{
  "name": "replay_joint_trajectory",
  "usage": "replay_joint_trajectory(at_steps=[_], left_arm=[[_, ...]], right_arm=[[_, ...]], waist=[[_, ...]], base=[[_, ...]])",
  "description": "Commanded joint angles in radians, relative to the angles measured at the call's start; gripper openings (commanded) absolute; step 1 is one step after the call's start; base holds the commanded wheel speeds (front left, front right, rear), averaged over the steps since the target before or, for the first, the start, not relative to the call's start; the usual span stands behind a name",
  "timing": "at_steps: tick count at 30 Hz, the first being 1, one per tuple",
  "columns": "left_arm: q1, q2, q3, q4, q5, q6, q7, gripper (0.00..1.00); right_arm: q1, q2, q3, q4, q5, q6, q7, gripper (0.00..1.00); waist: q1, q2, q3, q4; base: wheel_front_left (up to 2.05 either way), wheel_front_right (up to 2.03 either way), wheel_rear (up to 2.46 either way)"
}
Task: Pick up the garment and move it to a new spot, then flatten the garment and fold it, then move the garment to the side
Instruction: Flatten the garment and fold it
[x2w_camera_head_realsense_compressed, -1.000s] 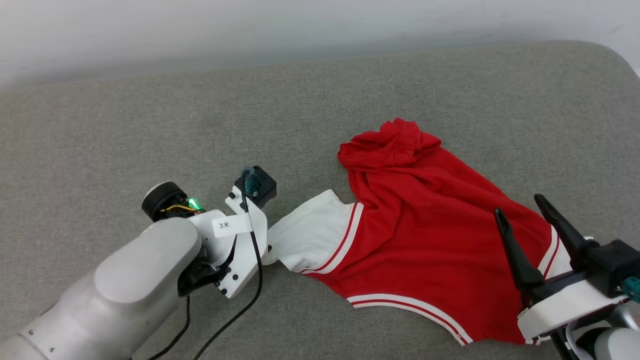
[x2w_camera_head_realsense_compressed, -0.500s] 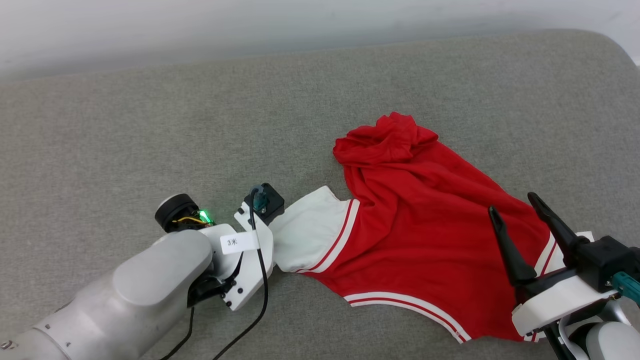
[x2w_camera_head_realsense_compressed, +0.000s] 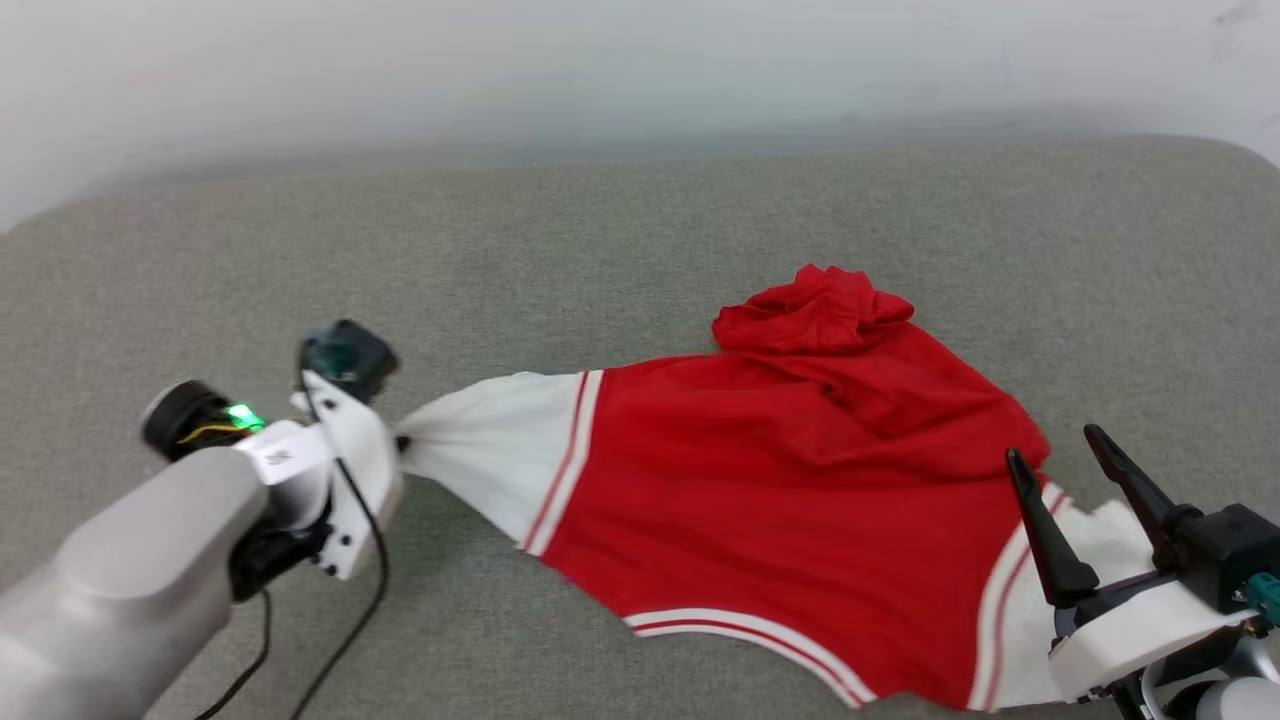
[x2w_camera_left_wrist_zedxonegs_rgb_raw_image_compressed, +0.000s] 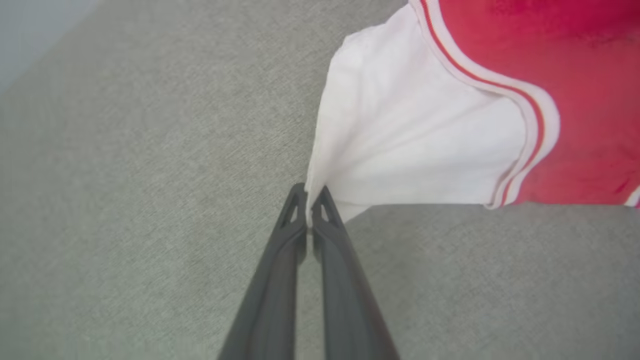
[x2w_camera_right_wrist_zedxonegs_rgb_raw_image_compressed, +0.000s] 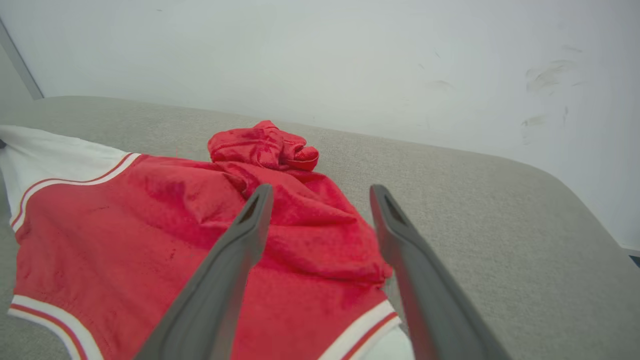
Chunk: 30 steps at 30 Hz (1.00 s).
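The garment (x2w_camera_head_realsense_compressed: 790, 500) is a red jersey with white sleeves and striped trim, lying crumpled on the grey cushion, its far end bunched into a lump (x2w_camera_right_wrist_zedxonegs_rgb_raw_image_compressed: 265, 145). My left gripper (x2w_camera_left_wrist_zedxonegs_rgb_raw_image_compressed: 310, 197) is shut on the tip of the white left sleeve (x2w_camera_head_realsense_compressed: 480, 450), pulling it taut to the left; in the head view its fingertips meet the cloth at the sleeve's point (x2w_camera_head_realsense_compressed: 402, 445). My right gripper (x2w_camera_head_realsense_compressed: 1050, 470) stands open over the garment's right side, above the other white sleeve (x2w_camera_head_realsense_compressed: 1030, 610), with nothing between its fingers (x2w_camera_right_wrist_zedxonegs_rgb_raw_image_compressed: 250, 220).
The grey cushion (x2w_camera_head_realsense_compressed: 600, 250) spreads wide behind and to the left of the garment. A pale wall (x2w_camera_head_realsense_compressed: 640, 70) runs along its far edge. The cushion's rounded right corner (x2w_camera_right_wrist_zedxonegs_rgb_raw_image_compressed: 565, 185) lies well away from my right gripper.
My left gripper has closed on the white sleeve's tip and pulled it leftward, stretching the garment out. The head view has shifted. The right gripper stays open over the garment's right side.
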Motion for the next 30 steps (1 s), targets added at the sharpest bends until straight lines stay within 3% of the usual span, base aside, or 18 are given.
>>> replay_joint_trajectory(at_steps=[1,10,18,19,20,30], left_arm=[[0.019,0.017,0.017,0.009,-0.019,0.013,-0.009,0.00],[0.097,0.101,0.060,0.119,-0.088,0.063,-0.030,0.00],[0.146,0.059,0.061,0.220,-0.115,0.057,-0.064,0.00],[0.151,0.049,0.063,0.228,-0.118,0.057,-0.077,0.16],[0.154,0.043,0.066,0.236,-0.116,0.058,-0.096,1.00],[0.183,0.003,0.120,0.215,-0.062,0.153,-0.426,1.00]], right_arm=[[0.008,-0.007,-0.002,0.003,0.003,-0.001,-0.001,1.00],[0.010,-0.017,-0.017,0.018,0.001,-0.001,0.007,1.00],[0.000,-0.025,-0.017,0.030,0.008,-0.001,0.023,1.00],[-0.004,-0.028,-0.016,0.030,0.010,-0.001,0.028,1.00],[-0.010,-0.035,-0.014,0.027,0.013,-0.001,0.031,1.00],[-0.113,-0.180,0.033,-0.045,0.086,-0.001,0.151,1.00]], waist=[[0.0000,0.0000,-0.004,0.008],[0.0000,0.0000,0.013,0.010],[0.0000,0.0000,0.015,0.004],[0.0000,0.0000,0.010,0.004],[0.0000,0.0000,0.004,0.005],[0.0000,0.0000,-0.059,0.039]], base=[[0.00,0.00,0.00],[0.00,0.00,0.00],[0.00,0.00,0.00],[0.00,0.00,0.00],[0.00,0.00,0.00],[0.00,0.00,0.00]])
